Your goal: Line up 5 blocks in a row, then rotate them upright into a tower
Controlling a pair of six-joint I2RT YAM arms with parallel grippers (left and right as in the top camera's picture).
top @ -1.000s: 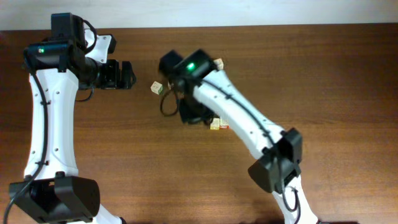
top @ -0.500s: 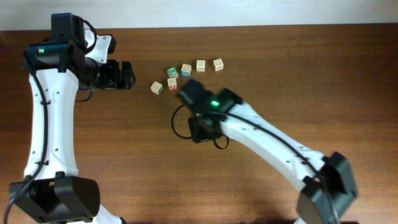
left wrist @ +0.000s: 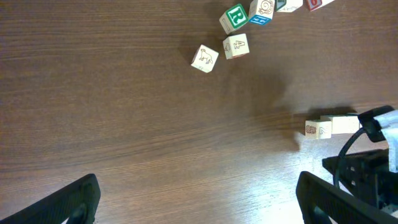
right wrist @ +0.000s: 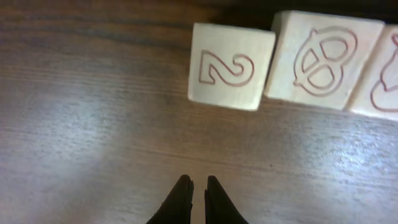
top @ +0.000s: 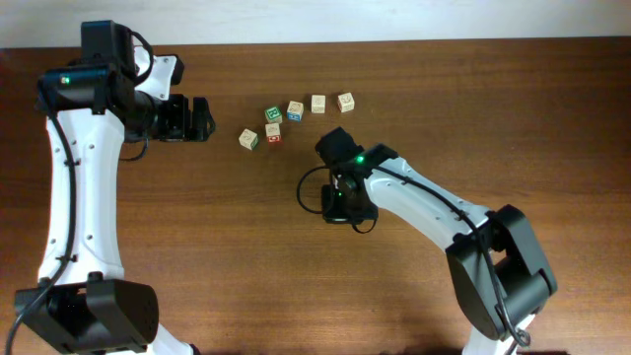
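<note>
1. Brown wooden table (top: pixel 513 108): the row of blocks (left wrist: pixel 331 125) lies mid-table, joined in one line.
2. Right claw (right wrist: pixel 199 190): fingers pressed together, empty, just short of the row, not touching.
3. Left claw (top: pixel 204 118): spread wide, far left, holding nothing.
4. Loose cubes (top: pixel 295 110): scattered beyond the row.

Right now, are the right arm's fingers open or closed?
Shut, holding nothing: in the right wrist view the two dark fingers nearly touch, just short of the block marked 2.
</note>
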